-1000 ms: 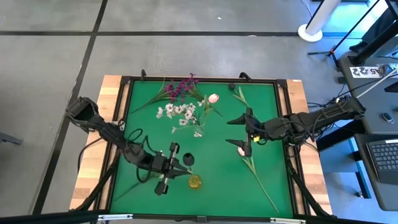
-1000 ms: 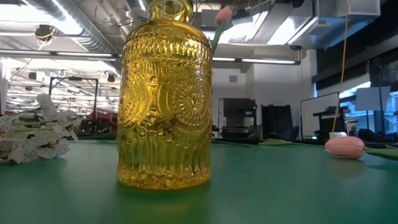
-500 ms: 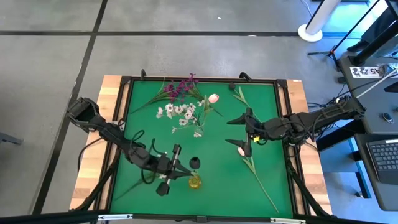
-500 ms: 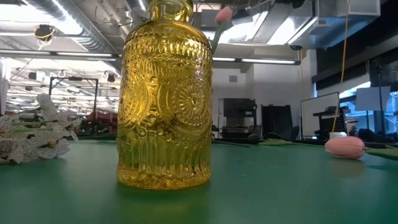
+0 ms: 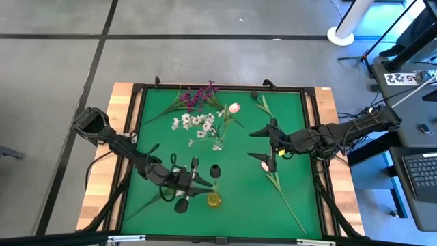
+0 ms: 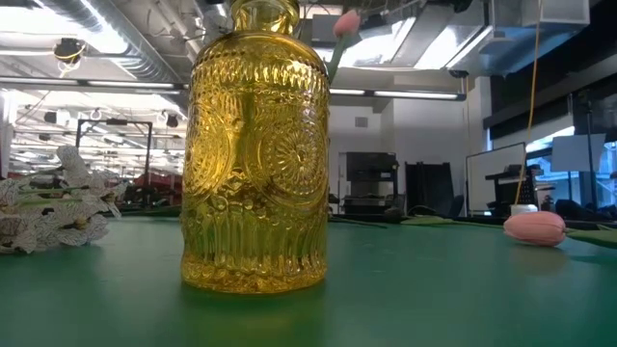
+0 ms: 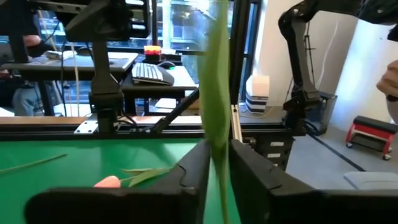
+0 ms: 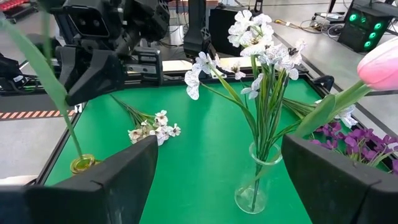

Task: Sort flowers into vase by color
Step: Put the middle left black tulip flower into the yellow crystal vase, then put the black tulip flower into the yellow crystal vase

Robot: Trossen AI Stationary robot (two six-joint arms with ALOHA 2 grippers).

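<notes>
Green-topped desk [image 5: 232, 154], black frame around it, seen whole only from the high view.

Left pincer [image 5: 199, 180] sits near the front edge, just beside the yellow vase [image 5: 214, 199]. A dark bud [image 5: 216, 169] shows just past its tip. The left wrist view gives what the overhead cannot: a green stem [image 7: 216, 93] stands upright between the two dark fingers [image 7: 194, 168], which are close on either side of it, narrow gap only. Whether they actually pinch the stem or have just slackened, cannot tell.

Right pincer [image 5: 268, 146] is over the right half of the desk, fingers spread wide, nothing between them. A pink tulip [image 5: 264, 165] lies on the cloth just beside its near finger, stem [image 5: 285, 198] running off toward the front right corner.

Low view: the yellow vase fills the picture, ribbed pressed glass [image 6: 255, 154], standing upright on the cloth. The same pink tulip head [image 6: 534, 227] lies far right; white blossoms [image 6: 53, 207] at the far left edge. Neither pincer can be made out here.

Right wrist view adds a clear glass vase [image 8: 258, 180] with white blossoms [image 8: 258, 43] standing in it, upright; from overhead that vase barely shows under the white cluster [image 5: 201, 123]. A loose white sprig [image 8: 152, 129] lies on the cloth beside it. Magenta-purple sprigs [image 5: 198, 96] lie near the back edge, and a second pink tulip [image 5: 234, 107] stands in the clear vase.
</notes>
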